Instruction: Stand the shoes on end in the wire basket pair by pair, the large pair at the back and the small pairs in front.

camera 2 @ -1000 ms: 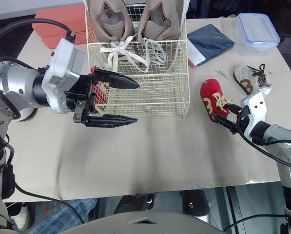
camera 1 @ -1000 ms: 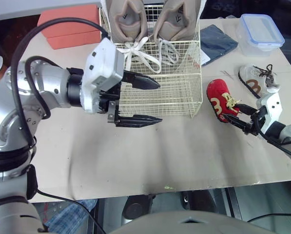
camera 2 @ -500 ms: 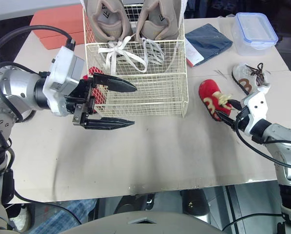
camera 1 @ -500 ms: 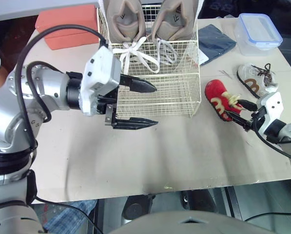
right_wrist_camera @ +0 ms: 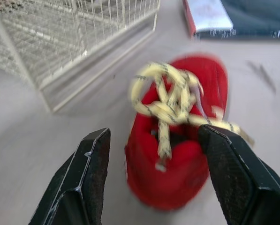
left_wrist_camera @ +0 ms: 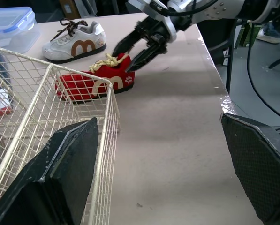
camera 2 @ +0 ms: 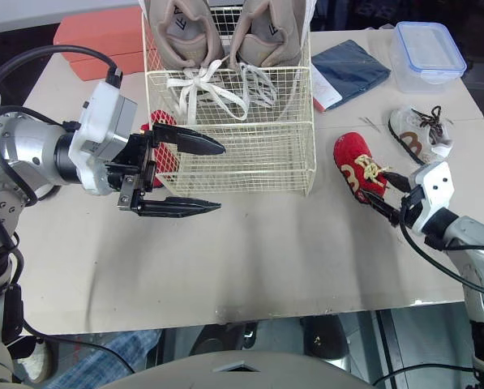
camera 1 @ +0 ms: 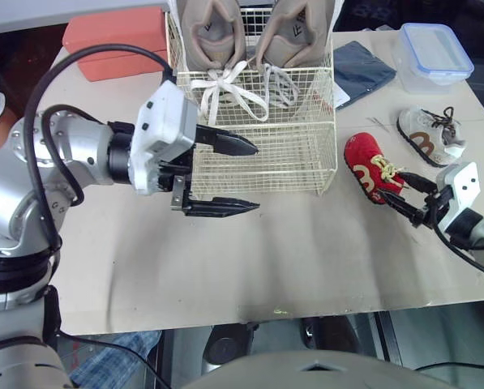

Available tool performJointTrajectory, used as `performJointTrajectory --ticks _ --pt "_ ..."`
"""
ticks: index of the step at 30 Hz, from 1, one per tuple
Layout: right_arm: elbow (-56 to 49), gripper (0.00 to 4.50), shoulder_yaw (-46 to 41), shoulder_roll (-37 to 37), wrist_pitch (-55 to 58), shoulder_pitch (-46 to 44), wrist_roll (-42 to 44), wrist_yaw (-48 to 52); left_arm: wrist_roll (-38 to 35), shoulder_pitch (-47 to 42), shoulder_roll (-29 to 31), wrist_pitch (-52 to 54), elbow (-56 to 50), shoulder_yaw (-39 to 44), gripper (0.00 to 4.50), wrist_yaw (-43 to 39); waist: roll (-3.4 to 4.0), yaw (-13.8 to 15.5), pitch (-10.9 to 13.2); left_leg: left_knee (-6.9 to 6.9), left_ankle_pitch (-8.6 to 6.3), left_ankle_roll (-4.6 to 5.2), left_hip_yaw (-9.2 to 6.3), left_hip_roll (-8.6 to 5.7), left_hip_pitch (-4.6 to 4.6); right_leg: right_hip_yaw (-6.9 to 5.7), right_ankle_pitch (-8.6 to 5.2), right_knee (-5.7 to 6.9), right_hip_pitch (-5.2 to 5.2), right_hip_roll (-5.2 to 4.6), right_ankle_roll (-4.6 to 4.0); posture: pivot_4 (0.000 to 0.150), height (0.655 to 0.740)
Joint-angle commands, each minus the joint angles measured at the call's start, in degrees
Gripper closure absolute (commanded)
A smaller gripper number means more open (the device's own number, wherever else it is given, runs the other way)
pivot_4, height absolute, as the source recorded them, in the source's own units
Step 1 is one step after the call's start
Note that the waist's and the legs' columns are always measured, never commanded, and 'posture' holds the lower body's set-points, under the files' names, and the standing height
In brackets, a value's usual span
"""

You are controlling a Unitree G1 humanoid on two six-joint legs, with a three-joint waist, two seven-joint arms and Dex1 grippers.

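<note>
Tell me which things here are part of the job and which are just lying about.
For the job: wire basket, big beige shoes, small red shoe, small white shoe.
Just lying about: orange box, dark blue cloth, plastic tub.

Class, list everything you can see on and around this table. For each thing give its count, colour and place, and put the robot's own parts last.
wire basket: one, cream, middle back of the table
large shoes: one pair, beige with white laces, on end at the basket's back
small red shoe: one, yellow laces, right of the basket
small white shoe: one, brown mark, dark laces, far right
red thing: one, at the basket's left side, mostly hidden, cannot tell what it is
container: one, clear with blue lid, back right
cloth: one, navy, beside the container
box: one, orange-red, back left
table: one, beige
left gripper: black, open, at the basket's front left
right gripper: black, open, astride the small red shoe
</note>
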Motion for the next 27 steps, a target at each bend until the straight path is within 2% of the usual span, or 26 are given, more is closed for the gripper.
performJointTrajectory --ticks 1,12,27 --pt "-2.67 1.64 -2.40 -0.50 1.89 1.79 1.05 -1.10 -0.37 -0.42 0.32 -0.75 -0.46 1.58 0.00 -0.47 0.00 -0.02 0.00 0.00 0.00 0.00 -0.01 0.00 0.00 -0.01 0.00 0.00 0.00 0.01 0.00 0.150 0.7400" --pt "0.28 1.64 -0.65 3.66 2.92 -2.41 1.38 -4.34 -0.51 -1.48 -0.02 -0.04 -0.69 0.85 0.00 -0.61 0.01 -0.19 0.01 -0.01 0.00 0.00 0.01 0.00 0.01 0.01 0.00 0.00 0.00 0.01 0.00 0.150 0.7400" --pt "2.49 1.64 1.34 5.36 3.31 -3.81 0.04 -5.12 -0.52 -1.74 -0.47 0.31 -1.02 0.43 0.00 -0.29 0.02 -0.28 0.01 -0.01 0.00 0.00 0.01 0.01 0.02 0.02 0.00 0.01 -0.01 0.02 0.00 0.150 0.7400"
